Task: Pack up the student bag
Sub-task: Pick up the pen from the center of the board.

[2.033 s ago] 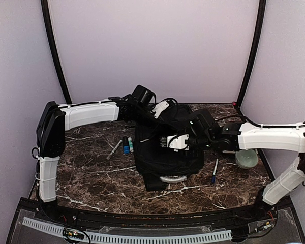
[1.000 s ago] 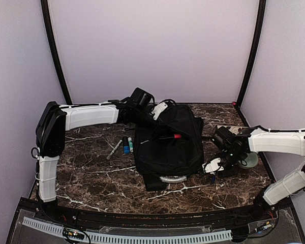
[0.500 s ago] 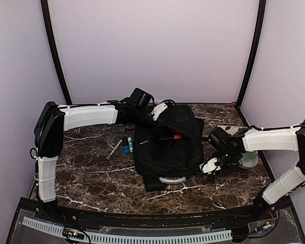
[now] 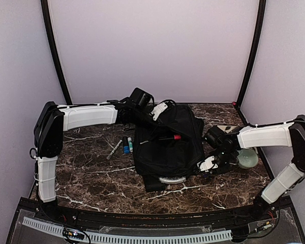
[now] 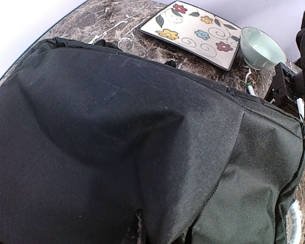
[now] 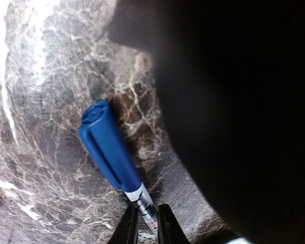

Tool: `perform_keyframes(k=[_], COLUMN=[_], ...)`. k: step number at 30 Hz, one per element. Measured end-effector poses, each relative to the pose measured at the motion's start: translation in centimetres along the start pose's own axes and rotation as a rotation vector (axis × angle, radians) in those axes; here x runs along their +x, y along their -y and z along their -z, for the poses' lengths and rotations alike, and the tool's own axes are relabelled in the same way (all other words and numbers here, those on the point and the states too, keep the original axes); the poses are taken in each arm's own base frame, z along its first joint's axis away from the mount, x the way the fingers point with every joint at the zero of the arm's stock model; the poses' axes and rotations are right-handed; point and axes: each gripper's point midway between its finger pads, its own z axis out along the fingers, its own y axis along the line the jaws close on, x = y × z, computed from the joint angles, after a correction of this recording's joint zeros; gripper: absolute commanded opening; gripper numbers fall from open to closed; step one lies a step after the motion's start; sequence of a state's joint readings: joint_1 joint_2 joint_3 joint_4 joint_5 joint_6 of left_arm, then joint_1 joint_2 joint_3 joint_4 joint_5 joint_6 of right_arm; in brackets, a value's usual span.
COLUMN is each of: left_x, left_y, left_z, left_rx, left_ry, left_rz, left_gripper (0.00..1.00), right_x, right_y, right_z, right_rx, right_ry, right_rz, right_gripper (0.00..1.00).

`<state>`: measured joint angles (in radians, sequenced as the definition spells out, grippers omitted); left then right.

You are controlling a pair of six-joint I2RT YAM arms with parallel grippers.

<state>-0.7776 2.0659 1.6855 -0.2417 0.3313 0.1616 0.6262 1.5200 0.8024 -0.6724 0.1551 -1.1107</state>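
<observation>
L gripper point(image 4: 160, 111) is seen at the far-left corner of the student bag point(image 4: 168, 150). Its fingertips are hidden against black fabric in the top view. The L wrist view is filled w/ bag cloth, so whether the claw is released or clenched can't be told. The right half of the R wrist view is taken up by a dark, blurred mass that can't be identified. The flowered plate point(image 5: 193, 31) is largely covered by the R arm in the top view. A pale green bowl point(image 5: 263, 47) is set just beside it.

The bag is laid flat at mid-table point(image 4: 91, 173), between the arms. A red-capped pen point(image 4: 169, 137) is seen on its top. Whether it's tucked into a pocket can't be told.

R gripper point(image 4: 209, 166) is low over the marble just right of the bag. Its fingers point(image 6: 128, 226) are clenched on the barrel of a blue-capped pen point(image 6: 111, 150), which is held up off the table.

Vs 2 s ago: R gripper was over the bag and is now moved off to the pen. The red-capped pen, not visible then, is now exposed. L arm is barely shifted.
</observation>
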Motion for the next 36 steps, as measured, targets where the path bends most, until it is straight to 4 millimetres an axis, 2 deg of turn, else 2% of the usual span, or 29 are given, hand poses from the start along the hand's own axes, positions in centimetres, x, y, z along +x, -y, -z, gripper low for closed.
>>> perform_keyframes(k=[4, 9, 13, 24, 30, 36], left_x=[0.0, 0.0, 0.0, 0.0, 0.0, 0.0], left_y=[0.0, 0.0, 0.0, 0.0, 0.0, 0.0], left_z=[0.0, 0.0, 0.0, 0.0, 0.0, 0.0], left_rx=[0.0, 0.0, 0.0, 0.001, 0.001, 0.001], left_ry=[0.0, -0.001, -0.001, -0.001, -0.001, -0.001], left_rz=[-0.004, -0.01, -0.011, -0.011, -0.01, -0.01], left_gripper=[0.0, 0.0, 0.0, 0.0, 0.0, 0.0], right_x=[-0.3, -1.3, -1.7, -1.3, -0.9, -0.8], right_y=[-0.6, -1.8, -2.3, -2.5, -2.7, -3.8], right_z=[0.0, 0.1, 0.2, 0.2, 0.2, 0.7], right_rx=[-0.04, -0.072, -0.064, -0.029, -0.039, -0.102], right_ry=[0.0, 0.003, 0.01, 0.0, -0.014, -0.022], right_rz=[-0.03, -0.057, -0.067, -0.108, -0.107, -0.109], right_gripper=[0.15, 0.25, 0.21, 0.17, 0.08, 0.07])
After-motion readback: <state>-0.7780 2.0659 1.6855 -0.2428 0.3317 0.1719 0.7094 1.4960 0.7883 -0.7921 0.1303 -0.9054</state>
